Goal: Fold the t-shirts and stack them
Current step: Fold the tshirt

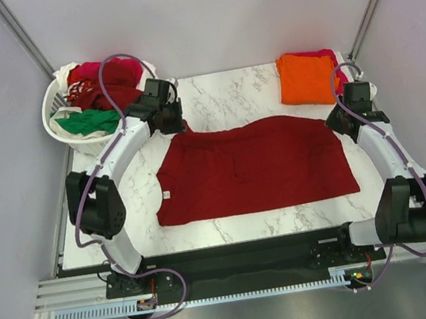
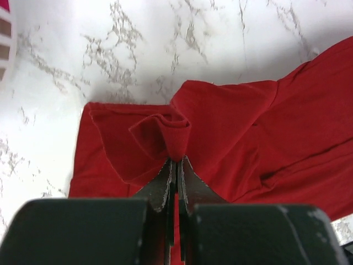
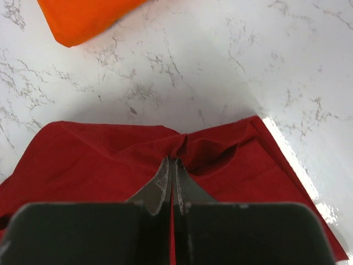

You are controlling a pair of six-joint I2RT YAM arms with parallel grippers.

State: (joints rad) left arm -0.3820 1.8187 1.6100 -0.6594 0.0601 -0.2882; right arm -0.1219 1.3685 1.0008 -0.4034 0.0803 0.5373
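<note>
The dark red t-shirt (image 1: 254, 165) lies spread across the middle of the marble table (image 1: 227, 93) with its far edge held up in the air, its long axis running left to right. The neck opening faces left and the hem faces right, so the shirt lies sideways to the arms. A small white tag (image 1: 167, 193) shows at the neckline on the near-left part; any writing on it is too small to read, and no print or brand shows on the cloth. The far-left corner, a sleeve, is bunched into a raised fold, and the left gripper (image 2: 176, 165) has its fingers pressed together on that fold. The right gripper (image 3: 172, 165) likewise pinches a pucker of the far-right hem corner, with its jaws closed on the fabric. Both pinched points sit along the shirt's far edge, while the near edge lies straight on the table. In the far-right corner of the table, well apart from the red shirt, an orange t-shirt (image 1: 305, 77) lies folded on top of a magenta t-shirt (image 1: 325, 53), of which only a thin edge shows. At the far-left corner a white lattice basket (image 1: 61, 134) holds a loose heap: a green t-shirt (image 1: 87, 122) toward the near side, reddish and magenta cloth (image 1: 104, 75) behind it, and a white t-shirt (image 1: 67, 71) at the far rim
</note>
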